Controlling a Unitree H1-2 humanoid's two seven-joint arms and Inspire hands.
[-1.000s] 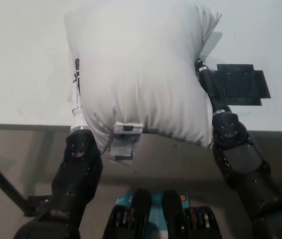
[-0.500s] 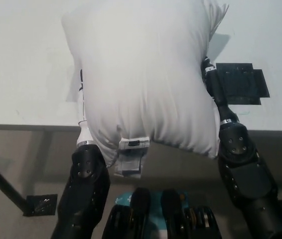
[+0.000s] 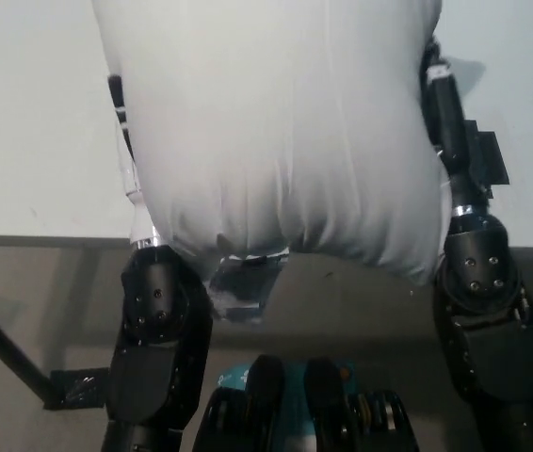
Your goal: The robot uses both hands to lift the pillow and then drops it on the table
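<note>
Since the earlier frames the white pillow (image 3: 276, 132) has come up toward the camera and now fills most of the head view, its top edge out of frame and its lower edge hanging past the near edge of the white table (image 3: 31, 141). It sits between the two arms and is pressed from both sides, so it lies inward of each hand and about equally near both; its long axis appears to run away from the robot, from the near edge toward the far side of the table. Both forearms have also come further up. Only a thin black-and-white sliver of the left hand (image 3: 123, 132) shows along the pillow's left flank. Its fingers are partly hidden behind the fabric, so I cannot tell how far they are closed, only that it bears against the pillow. On the opposite flank the black right hand (image 3: 433, 80) is largely in view, but its fingers cannot be made out. A dark patch (image 3: 488, 155) lies on the table just beyond the right arm. A small grey tag (image 3: 243, 287) hangs below the pillow's lower edge. My judgement is that the lift is still under way, and the drop needs both hands to part outward together.
</note>
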